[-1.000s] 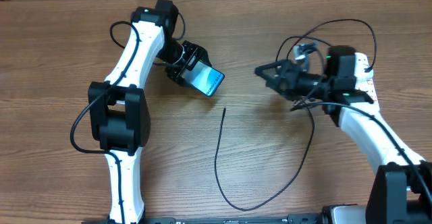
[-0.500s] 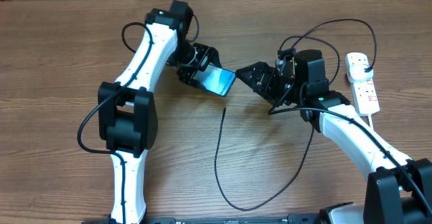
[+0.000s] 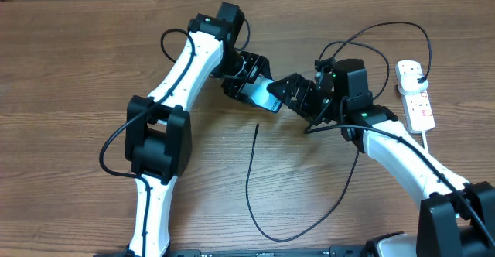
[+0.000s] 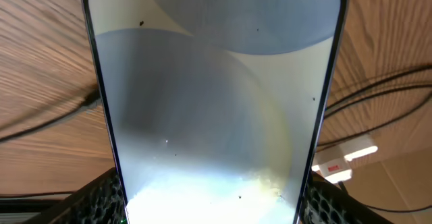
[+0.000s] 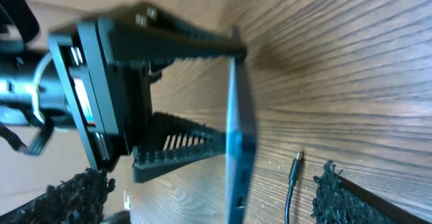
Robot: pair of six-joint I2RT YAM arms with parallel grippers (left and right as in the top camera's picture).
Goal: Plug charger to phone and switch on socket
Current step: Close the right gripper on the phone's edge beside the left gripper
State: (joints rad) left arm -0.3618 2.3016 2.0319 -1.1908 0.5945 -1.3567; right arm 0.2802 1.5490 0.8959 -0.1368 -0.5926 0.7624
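Wood-grain table [image 3: 69,79] beneath both arms. Nearest, charger [image 3: 249,181] lying loose on the wood in a long loop, small plug tip bare at mid-table, other end running off under the right arm. Just beyond the tip, phone [image 3: 267,99] held above the wood, screen lit, clamped at one end between the closed-in fingers of the left gripper [image 3: 249,87]. Close at the phone's right, right gripper [image 3: 288,88], fingers spread wide, gripping nothing. Far right, socket [image 3: 416,96] flat on the table, well apart from the phone.

The phone [image 3: 261,96] (held left) and right gripper [image 3: 288,94] have converged mid-table.
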